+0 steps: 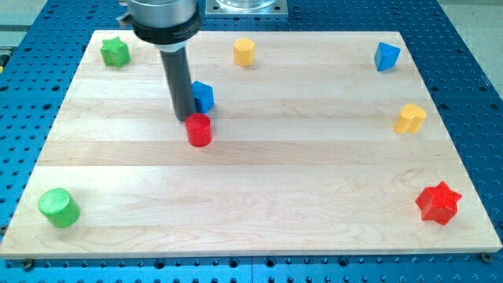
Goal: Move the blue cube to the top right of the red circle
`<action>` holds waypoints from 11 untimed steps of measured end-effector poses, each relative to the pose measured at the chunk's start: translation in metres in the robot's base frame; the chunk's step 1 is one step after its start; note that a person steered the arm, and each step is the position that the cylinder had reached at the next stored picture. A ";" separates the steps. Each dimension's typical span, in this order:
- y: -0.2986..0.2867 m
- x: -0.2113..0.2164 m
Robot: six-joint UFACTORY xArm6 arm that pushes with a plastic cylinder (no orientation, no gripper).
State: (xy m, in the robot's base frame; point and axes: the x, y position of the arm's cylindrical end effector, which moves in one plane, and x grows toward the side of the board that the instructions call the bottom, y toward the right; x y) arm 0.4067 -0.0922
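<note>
Blue cube (203, 96), camera view: it is seen just above and slightly to the view's right of the red circle (200, 130), nearly touching, so placement is judged largely done. No long axis is presented; one corner is turned toward the view's bottom. My tip (186, 119), a bare rod with nothing grasped, is set just left of both blocks.

Single camera, raised, looks down at slant from near long edge of wooden board (259, 189). Whole board in frame, far edge at view's top. Blue perforated table (31, 79) shows around it. Mid distance. No second view to compare.
</note>
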 end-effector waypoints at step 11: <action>0.045 -0.167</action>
